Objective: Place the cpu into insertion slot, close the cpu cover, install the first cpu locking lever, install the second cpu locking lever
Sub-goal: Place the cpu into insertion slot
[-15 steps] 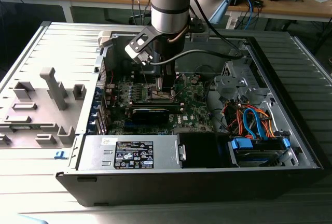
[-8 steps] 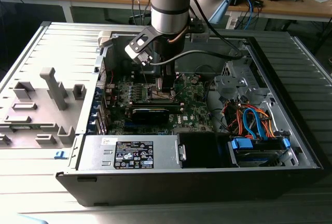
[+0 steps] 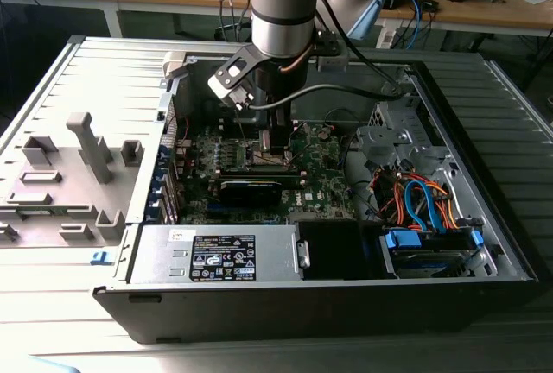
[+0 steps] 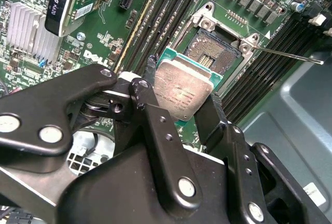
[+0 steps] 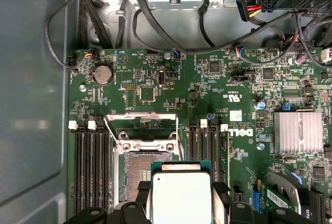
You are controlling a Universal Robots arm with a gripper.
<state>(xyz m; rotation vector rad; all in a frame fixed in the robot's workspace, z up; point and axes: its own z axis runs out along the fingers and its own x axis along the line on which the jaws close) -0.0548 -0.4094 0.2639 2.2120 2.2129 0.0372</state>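
Observation:
My gripper (image 4: 182, 98) is shut on the cpu (image 4: 184, 90), a square chip with a silvery-grey top and a green edge, held flat between the two black fingers (image 4: 149, 71). The cpu hangs just beside and above the insertion slot (image 4: 213, 53), whose tan-gold centre lies uncovered. In the first wrist view the cpu (image 5: 181, 199) overlaps one corner of the insertion slot (image 5: 139, 168), and the cpu cover (image 5: 141, 115) stands flipped open at the slot's far side. A thin wire locking lever (image 4: 290, 55) sticks out past the slot. In the exterior view the gripper (image 3: 275, 150) is low over the motherboard.
The open computer case (image 3: 484, 243) lies on its side, walls all around. Memory slots (image 5: 91, 167) flank the socket. A black card (image 3: 251, 190) lies near the gripper, a silver heatsink (image 5: 298, 132) beyond. A power supply (image 3: 216, 256) and bundled cables (image 3: 419, 205) fill the near side.

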